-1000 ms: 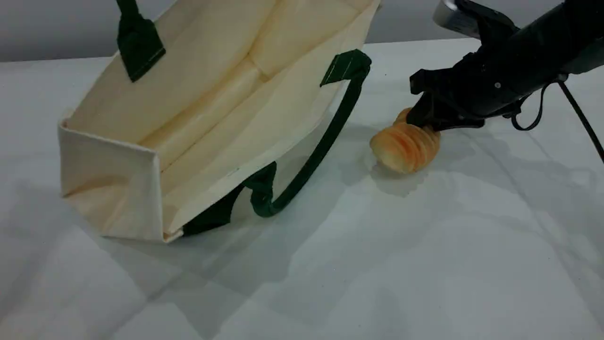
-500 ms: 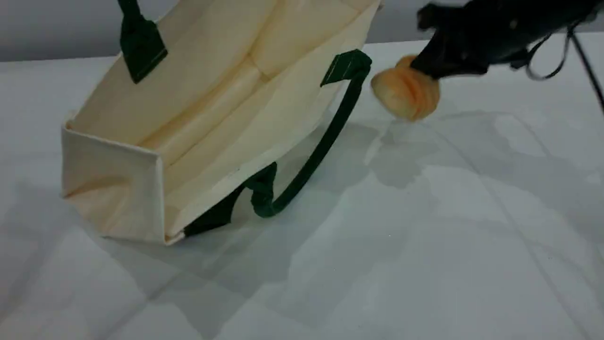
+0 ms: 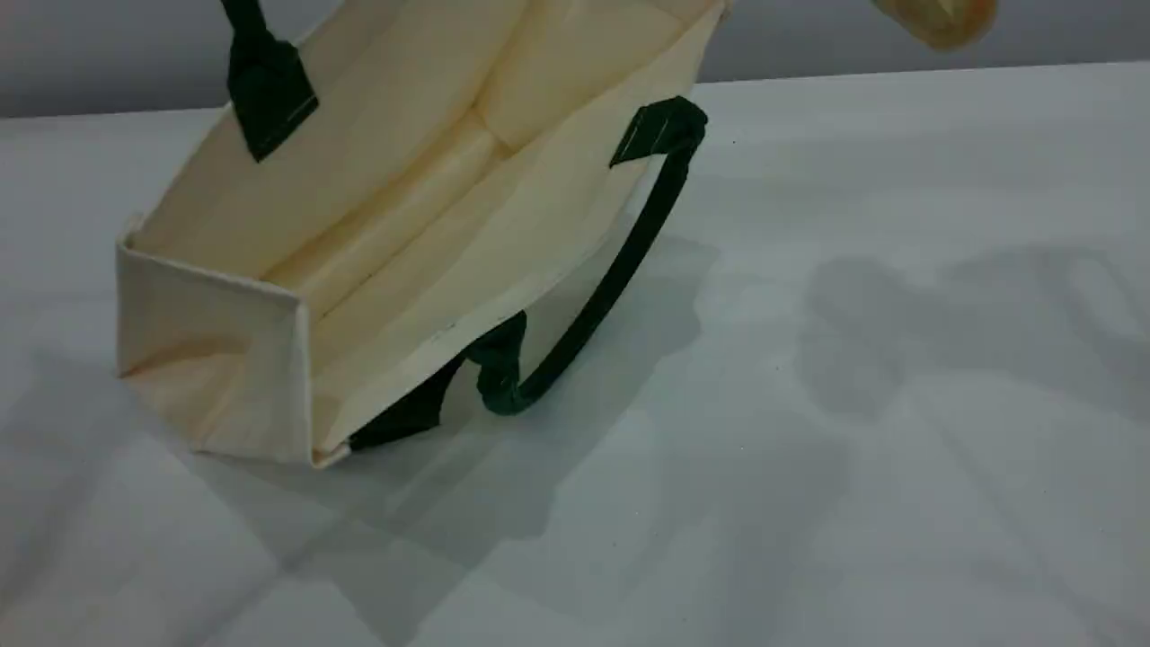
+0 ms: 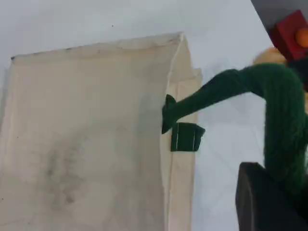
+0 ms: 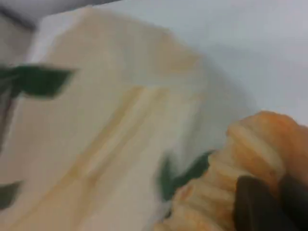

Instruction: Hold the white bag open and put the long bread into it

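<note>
The white bag (image 3: pixel 404 225) lies tilted on the table with its mouth wide open toward the camera. One dark green handle (image 3: pixel 260 81) is pulled up and runs out of the top edge. In the left wrist view this green handle (image 4: pixel 284 125) runs into my left gripper (image 4: pixel 269 197), which is shut on it above the bag (image 4: pixel 86 134). The long bread (image 3: pixel 943 18) hangs in the air at the top right, partly cut off. My right gripper (image 5: pixel 274 202) is shut on the bread (image 5: pixel 245 163), with the bag's opening (image 5: pixel 120 120) blurred below it.
The bag's other green handle (image 3: pixel 584 305) loops loose on the white table (image 3: pixel 853 449) beside the mouth. A red part (image 4: pixel 291 33) shows at the top right of the left wrist view. Neither arm is in the scene view.
The right gripper closed on the bread and lifted it off the table, up and to the right, out of the scene view's top edge. The bag has hardly moved.
</note>
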Robot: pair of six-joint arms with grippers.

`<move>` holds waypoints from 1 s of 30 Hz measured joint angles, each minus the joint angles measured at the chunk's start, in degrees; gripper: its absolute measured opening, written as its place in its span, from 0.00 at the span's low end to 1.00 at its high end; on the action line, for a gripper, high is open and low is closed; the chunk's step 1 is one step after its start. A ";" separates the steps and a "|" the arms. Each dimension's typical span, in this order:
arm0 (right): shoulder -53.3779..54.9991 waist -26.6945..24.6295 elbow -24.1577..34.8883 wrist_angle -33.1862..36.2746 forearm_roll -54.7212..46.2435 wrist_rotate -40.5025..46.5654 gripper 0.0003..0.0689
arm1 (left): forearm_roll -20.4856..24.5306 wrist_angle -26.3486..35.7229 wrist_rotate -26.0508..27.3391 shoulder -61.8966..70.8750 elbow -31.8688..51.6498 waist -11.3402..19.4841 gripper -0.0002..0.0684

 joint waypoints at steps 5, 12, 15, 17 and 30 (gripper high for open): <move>-5.09 5.20 2.14 -0.10 1.56 0.21 0.07 | -1.39 0.00 0.04 0.00 0.00 -0.94 0.12; -5.70 16.78 2.60 -4.11 4.85 0.21 0.07 | -1.70 0.07 0.31 -0.12 0.00 -3.89 0.12; -5.51 22.33 2.60 -7.88 5.56 0.21 0.07 | -2.14 0.02 0.31 -0.57 0.00 -3.89 0.12; -5.52 25.64 2.60 -10.39 5.56 0.21 0.07 | -3.15 0.07 0.31 -1.05 0.00 -3.89 0.12; 0.47 32.12 2.54 -21.20 15.25 -4.35 0.06 | -3.17 0.02 0.31 -2.96 0.00 -3.89 0.12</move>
